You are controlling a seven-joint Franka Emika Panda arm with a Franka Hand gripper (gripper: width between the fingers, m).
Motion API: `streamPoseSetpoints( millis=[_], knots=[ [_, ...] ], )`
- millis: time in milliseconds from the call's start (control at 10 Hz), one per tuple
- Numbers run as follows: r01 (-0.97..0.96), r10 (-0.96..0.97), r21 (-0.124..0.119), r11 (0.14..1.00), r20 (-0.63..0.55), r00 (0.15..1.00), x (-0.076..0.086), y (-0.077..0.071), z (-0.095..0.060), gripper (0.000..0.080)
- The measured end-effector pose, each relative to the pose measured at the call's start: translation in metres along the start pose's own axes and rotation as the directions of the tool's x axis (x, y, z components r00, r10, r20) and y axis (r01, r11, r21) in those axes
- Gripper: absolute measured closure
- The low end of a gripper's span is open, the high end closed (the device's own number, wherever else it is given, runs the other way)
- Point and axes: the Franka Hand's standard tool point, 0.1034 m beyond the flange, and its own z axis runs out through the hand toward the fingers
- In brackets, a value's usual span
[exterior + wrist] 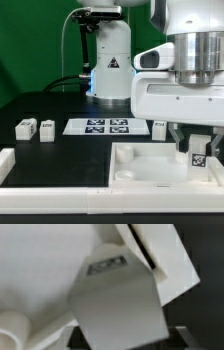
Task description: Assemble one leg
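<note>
Where the gripper (pixel 196 140) hangs low over the panel (pixel 140 165), near the bench's front edge at the exterior view's right, a leg (pixel 198 153) sits between its fingers, clamped at the sides. That leg is a stubby white block with a black-and-white tag on its face; it stands tilted just above the panel's corner at the exterior view's right, and whether it touches the panel cannot be told. In the wrist view the leg (pixel 118 297) fills the middle, its tag blurred, with the panel (pixel 40 274) beside it.

Three more legs rest on the dark bench: two (pixel 24 127) (pixel 47 128) close together toward the exterior view's left, one (pixel 159 126) behind the panel. Between them, mid-bench, lies the marker board (pixel 100 125). Along the front edge at the exterior view's left runs a white rail (pixel 15 165). The arm's bulk hides the bench's rear corner at the exterior view's right.
</note>
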Motion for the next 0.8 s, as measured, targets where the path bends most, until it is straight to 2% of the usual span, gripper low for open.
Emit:
streamPoseSetpoints(
  millis=[300, 400, 500, 700, 800],
  knots=[
    [-0.356, 0.356, -0.003, 0.934, -0.001, 0.934, 0.0025, 0.0034, 0.0011, 0.0527],
    [-0.51, 0.51, -0.004, 0.86, -0.006, 0.86, 0.0026, 0.0042, 0.0012, 0.053],
    [-0.557, 0.557, -0.002, 0.83, -0.01, 0.83, 0.0024, 0.0035, 0.0005, 0.053],
    [-0.525, 0.525, -0.003, 0.851, -0.011, 0.851, 0.0032, 0.0044, 0.0008, 0.0539],
    [-0.525, 0.525, -0.003, 0.851, -0.011, 0.851, 0.0029, 0.0042, 0.0008, 0.0375]
  ],
)
